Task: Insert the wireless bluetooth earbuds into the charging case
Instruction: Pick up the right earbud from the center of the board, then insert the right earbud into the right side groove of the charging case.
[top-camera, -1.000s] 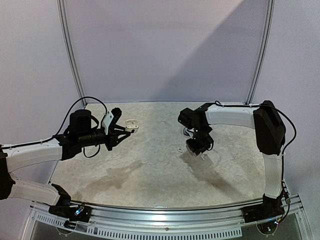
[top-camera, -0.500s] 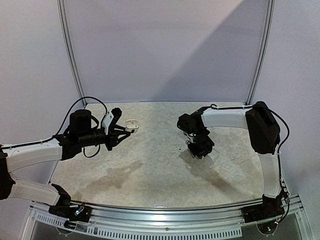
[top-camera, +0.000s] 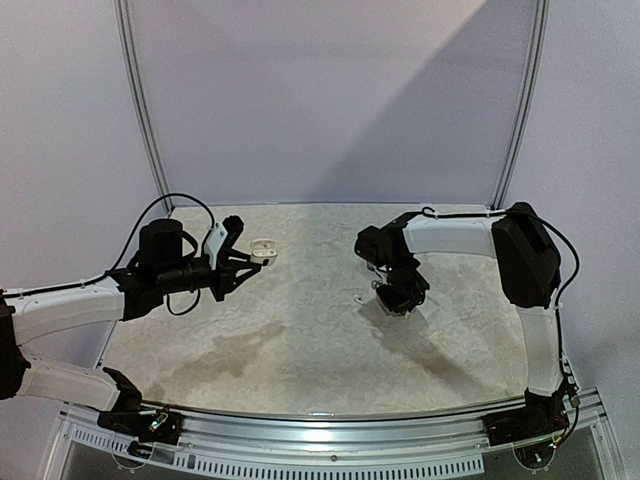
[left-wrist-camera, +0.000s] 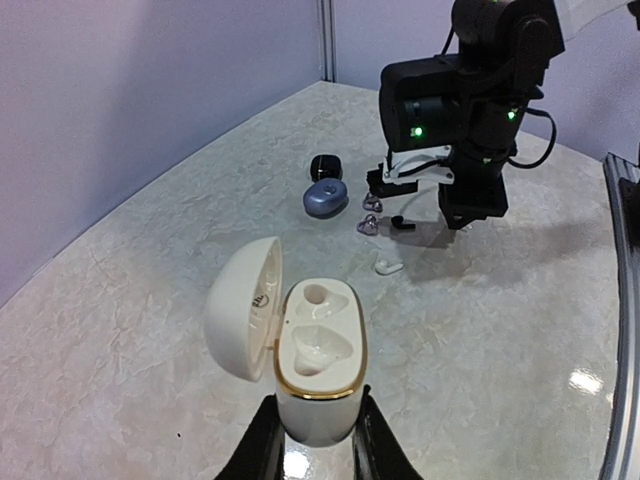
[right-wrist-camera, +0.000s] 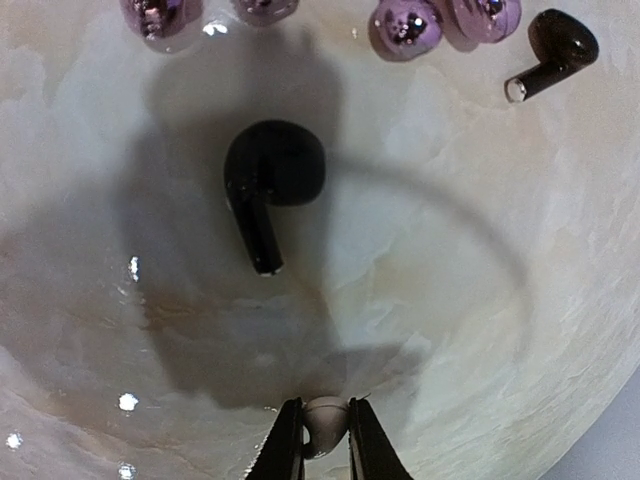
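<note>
Marble table (top-camera: 300, 340), white earbud (right-wrist-camera: 325, 422) in right gripper (right-wrist-camera: 325, 405), wrist view only

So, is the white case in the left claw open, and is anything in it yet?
Open and empty: the white case in the left claw has its lid swung aside, and both wells show bare.

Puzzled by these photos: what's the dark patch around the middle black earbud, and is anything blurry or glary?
Right wrist view: that patch is a shadow around the middle black earbud; the purplish earbuds at the top look soft. Left wrist view: the white case is sharp, with glare on the table. Top view: a diagonal shadow crosses the back wall.
</note>
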